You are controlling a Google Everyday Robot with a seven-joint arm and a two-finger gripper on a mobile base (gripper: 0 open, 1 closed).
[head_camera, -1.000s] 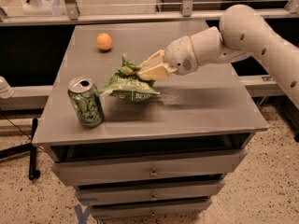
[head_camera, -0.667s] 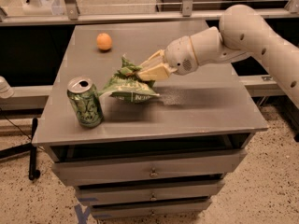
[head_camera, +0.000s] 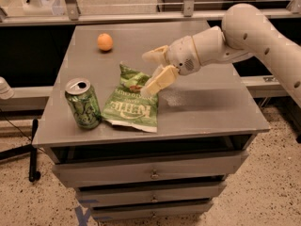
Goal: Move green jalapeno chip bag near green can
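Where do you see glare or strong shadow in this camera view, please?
Camera view: warm, dim light; a pale sheen on the table just right of the green jalapeno chip bag; the green can glints on its silver top; the gripper, fingers open over the bag's upper right edge, is brightly lit; the gap under the tabletop lies in deep shadow.

I get warm, rather dim light from overhead. A pale sheen lies on the table (head_camera: 221, 112) just right of the gripper (head_camera: 147, 73), which hangs spread over the bag (head_camera: 129, 109). The can (head_camera: 83, 105) top glints.
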